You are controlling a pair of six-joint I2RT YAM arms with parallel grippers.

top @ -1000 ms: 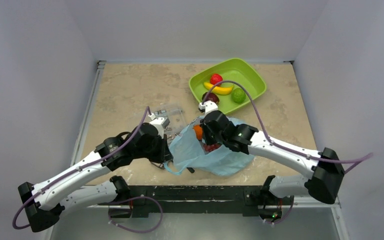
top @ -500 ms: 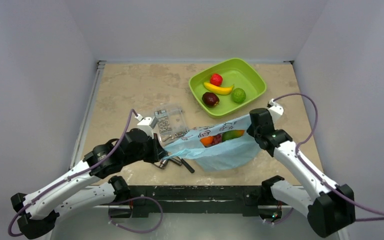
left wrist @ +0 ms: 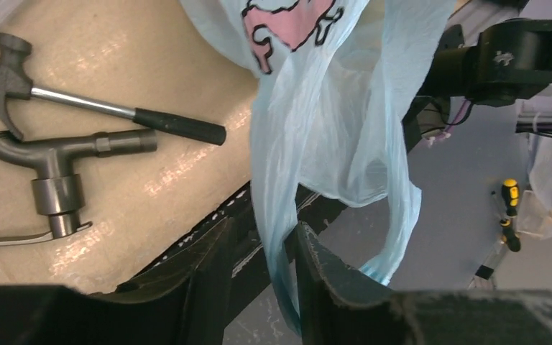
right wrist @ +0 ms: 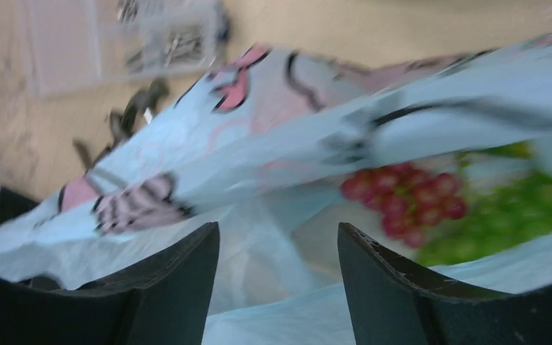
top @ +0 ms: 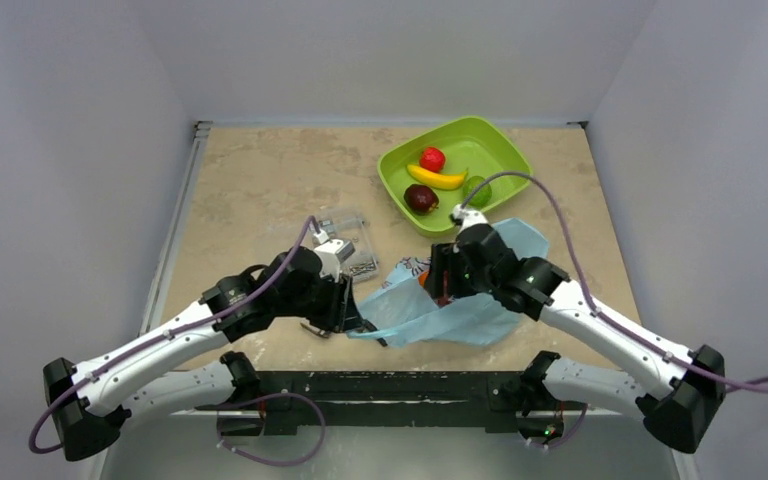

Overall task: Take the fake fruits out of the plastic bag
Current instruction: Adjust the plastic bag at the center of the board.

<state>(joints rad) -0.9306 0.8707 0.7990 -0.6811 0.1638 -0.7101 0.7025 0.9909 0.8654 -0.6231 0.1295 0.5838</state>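
The left gripper [left wrist: 262, 284] is partly open around a loop handle of the plastic bag [left wrist: 330, 122], and the thin blue film runs down between its two fingers. From there the bag stretches up and away, with a pink and black print showing near the top of the left wrist view. Beside it on the table [left wrist: 151, 65] lie a small hammer [left wrist: 79, 106] and a grey pipe fitting [left wrist: 54, 169], close to each other but apart from the bag.

The right gripper [right wrist: 277, 287] has its jaws about half open and holds nothing. It points into the bag's open mouth, where a red grape bunch [right wrist: 402, 198] and a blurred green piece [right wrist: 503, 215] lie inside.

From above, the bag lies crumpled between the two wrists at the near side of the table, and a bit of orange [top: 422, 280] shows at its mouth. A clear packet of screws [top: 352, 240] sits just beyond the left wrist. Farther back, a green tray [top: 490, 145] holds a red fruit [top: 432, 158], a banana [top: 438, 179], a dark plum [top: 421, 198] and a round green fruit [top: 478, 190], the last partly crossed by a cable
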